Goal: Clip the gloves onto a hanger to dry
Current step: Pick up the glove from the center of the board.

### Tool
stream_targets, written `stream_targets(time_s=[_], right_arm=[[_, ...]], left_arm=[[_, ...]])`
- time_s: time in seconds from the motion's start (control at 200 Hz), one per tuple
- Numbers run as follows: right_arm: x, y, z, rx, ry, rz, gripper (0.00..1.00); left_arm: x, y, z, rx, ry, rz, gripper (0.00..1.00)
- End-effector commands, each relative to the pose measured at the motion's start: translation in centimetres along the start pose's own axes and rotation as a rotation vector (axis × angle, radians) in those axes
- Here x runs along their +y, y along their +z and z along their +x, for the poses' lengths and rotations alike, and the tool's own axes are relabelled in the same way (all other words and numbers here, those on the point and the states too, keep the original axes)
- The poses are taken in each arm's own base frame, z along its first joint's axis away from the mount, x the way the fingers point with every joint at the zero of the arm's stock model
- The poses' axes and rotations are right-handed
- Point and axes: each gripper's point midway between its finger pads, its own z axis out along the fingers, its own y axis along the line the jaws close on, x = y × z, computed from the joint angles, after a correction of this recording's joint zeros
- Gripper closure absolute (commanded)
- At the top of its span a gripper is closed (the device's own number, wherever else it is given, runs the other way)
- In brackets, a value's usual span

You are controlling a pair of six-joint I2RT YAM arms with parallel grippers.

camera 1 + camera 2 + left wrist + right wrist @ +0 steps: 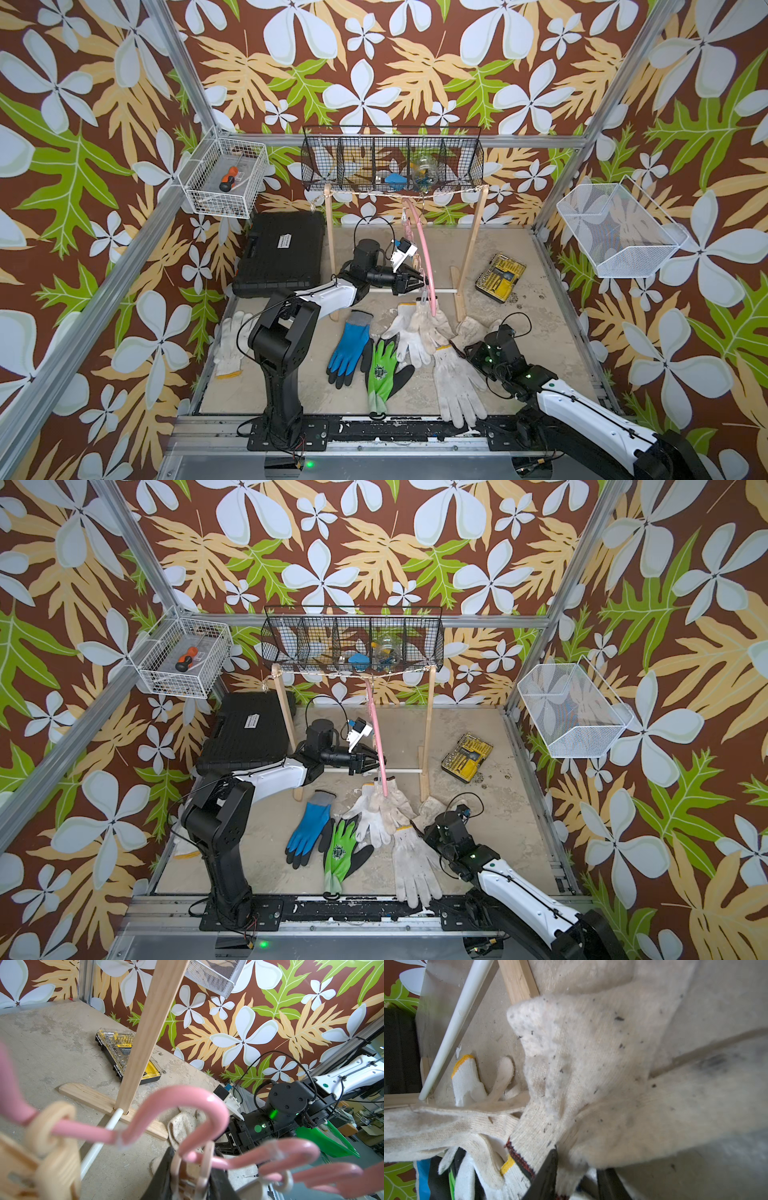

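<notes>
The beige knit glove (571,1064), judged soft, light and limp, lay on the worktop (540,332) with its ribbed cuff, the best hold, pinched in the right end effector (579,1161), while the left end effector (193,1169) clamped a clip (194,1176) on the hanger (428,266).

Hanger (376,729): hanging from the rack's string, its low end dipping toward the gloves.
Rack (428,729): standing across the back of the table (511,812).
Left gripper (377,766): reaching in sideways, pinching the hanger's lower part.
Right gripper (420,825): pointing down at the beige glove (432,805) lying by the rack's foot; the wrist is hiding its jaws.
White gloves (380,808): lying heaped under the hanger.
Blue glove (309,829): lying flat, fingers pointing frontward.
Green glove (340,856): lying just beside the blue glove.
Long glove (415,866): stretching to the front edge.
Case (245,729): sitting behind the left arm.
Bit set (467,756): lying beyond the rack.
</notes>
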Motion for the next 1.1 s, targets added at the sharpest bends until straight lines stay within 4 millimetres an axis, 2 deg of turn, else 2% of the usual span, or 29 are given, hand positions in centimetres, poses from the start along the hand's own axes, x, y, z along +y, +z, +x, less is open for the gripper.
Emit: stream_targets(time_s=[0.0, 0.14, 0.35, 0.56, 0.751, 0.871, 1.096], right_arm=[[1.7, -0.1, -1.1, -0.029, 0.011, -0.064, 0.83], [2.1, -0.3, -1.9, -0.03, 0.026, -0.087, 1.0], [4.1, -1.5, -3.2, -0.037, 0.011, -0.149, 1.0], [8.1, -2.9, -5.7, -0.032, -0.039, -0.25, 1.0], [12.9, -3.8, -8.1, 0.001, -0.136, -0.353, 1.0], [14.2, -3.9, -9.4, 0.007, -0.179, -0.379, 1.0], [16.6, -3.5, -9.2, 0.08, -0.184, -0.478, 1.0]], left_arm=[[-0.3, 0.0, -0.4, -0.01, 0.028, 0.018, 1.0], [-0.7, -0.2, -0.6, -0.017, 0.044, 0.02, 1.0], [-1.0, -0.3, -0.5, -0.022, 0.06, 0.023, 1.0], [-2.4, -0.9, -0.8, -0.042, 0.137, 0.036, 1.0], [-3.1, -1.1, -0.6, -0.06, 0.192, 0.033, 1.0], [-3.2, -1.2, -0.5, -0.071, 0.207, 0.028, 1.0], [-2.4, -0.6, -0.4, -0.058, 0.2, 0.035, 1.0]])
